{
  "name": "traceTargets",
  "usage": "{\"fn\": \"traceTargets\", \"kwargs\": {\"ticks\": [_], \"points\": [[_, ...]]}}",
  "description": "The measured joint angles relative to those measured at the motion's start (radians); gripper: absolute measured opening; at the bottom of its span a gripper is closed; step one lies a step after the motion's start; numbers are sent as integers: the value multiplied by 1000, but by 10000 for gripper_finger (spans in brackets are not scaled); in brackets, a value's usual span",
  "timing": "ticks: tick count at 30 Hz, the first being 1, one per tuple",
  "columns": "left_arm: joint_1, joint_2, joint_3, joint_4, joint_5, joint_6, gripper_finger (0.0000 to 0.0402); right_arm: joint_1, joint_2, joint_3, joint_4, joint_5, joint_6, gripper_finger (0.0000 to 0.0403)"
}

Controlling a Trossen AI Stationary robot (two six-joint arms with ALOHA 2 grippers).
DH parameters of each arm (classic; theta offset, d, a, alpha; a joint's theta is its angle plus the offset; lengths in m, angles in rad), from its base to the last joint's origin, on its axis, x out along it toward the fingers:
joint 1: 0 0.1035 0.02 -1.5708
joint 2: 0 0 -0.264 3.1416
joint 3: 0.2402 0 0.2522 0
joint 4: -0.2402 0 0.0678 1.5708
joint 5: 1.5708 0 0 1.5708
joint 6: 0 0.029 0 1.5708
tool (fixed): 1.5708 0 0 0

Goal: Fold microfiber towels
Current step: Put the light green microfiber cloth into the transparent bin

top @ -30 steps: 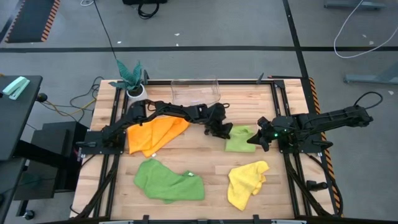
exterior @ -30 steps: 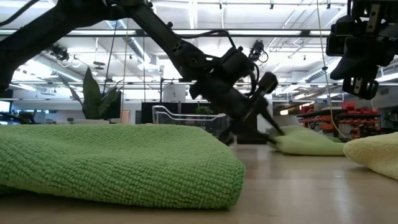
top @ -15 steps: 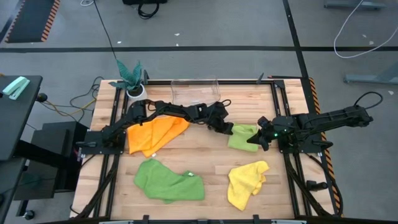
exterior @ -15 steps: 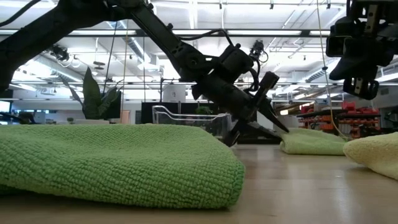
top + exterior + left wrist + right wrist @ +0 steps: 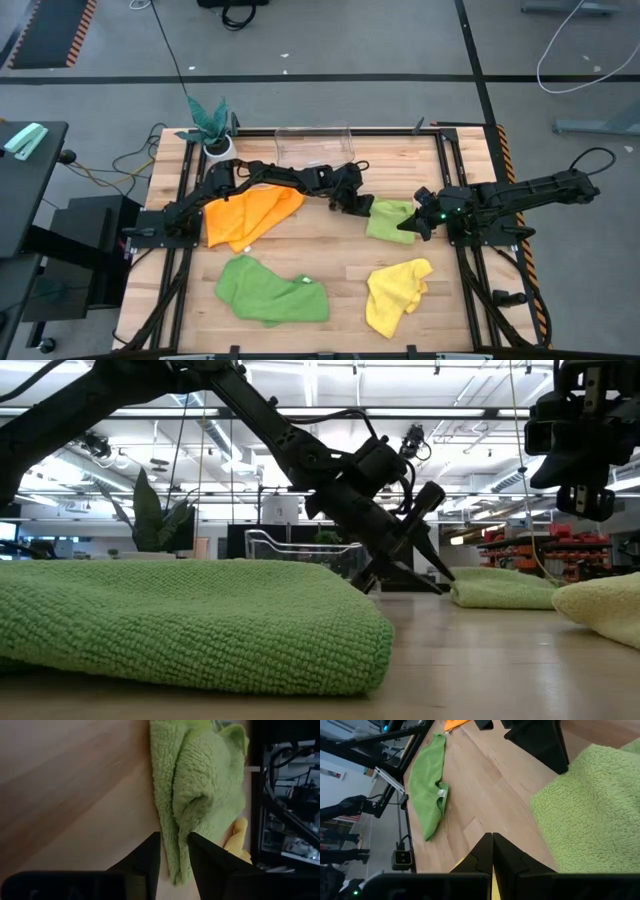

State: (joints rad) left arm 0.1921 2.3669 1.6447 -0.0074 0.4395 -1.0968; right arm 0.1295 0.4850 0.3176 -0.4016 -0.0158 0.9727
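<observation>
The light lime green towel lies folded in a small bundle on the table right of centre; it also shows in the left wrist view. My left gripper is open, low at the towel's left edge, its fingers on either side of that edge. My right gripper is shut and empty, above the table at the towel's right side. The orange towel, the darker green towel and the yellow towel lie crumpled on the table. My left gripper stands open at the lime towel's left edge, slanting down from the table's left. I cannot tell whether a fingertip touches the cloth. The towel lies flat on the table.
A clear plastic bin stands at the far edge, and a teal-leaved plant in a white pot at the far left corner. Bare wood shows between the towels at the table's middle and near edge.
My left gripper has barely moved and is still at the lime towel's left edge. The towel's left end, drawn out to a point at the fingers a second ago, now lies rounded on the table.
</observation>
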Motion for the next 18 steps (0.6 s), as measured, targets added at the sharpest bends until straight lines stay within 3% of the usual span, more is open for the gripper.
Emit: {"fn": "traceTargets", "kwargs": {"ticks": [6, 13, 18], "points": [[-4, 18, 0, 65, 65, -67, 155, 0, 0, 0, 0, 0, 4, 14], [-13, 19, 0, 64, 20, -136, 218, 0, 0, 0, 0, 0, 3, 14], [-12, 19, 0, 45, -70, -178, 238, 0, 0, 0, 0, 0, 4, 14]]}}
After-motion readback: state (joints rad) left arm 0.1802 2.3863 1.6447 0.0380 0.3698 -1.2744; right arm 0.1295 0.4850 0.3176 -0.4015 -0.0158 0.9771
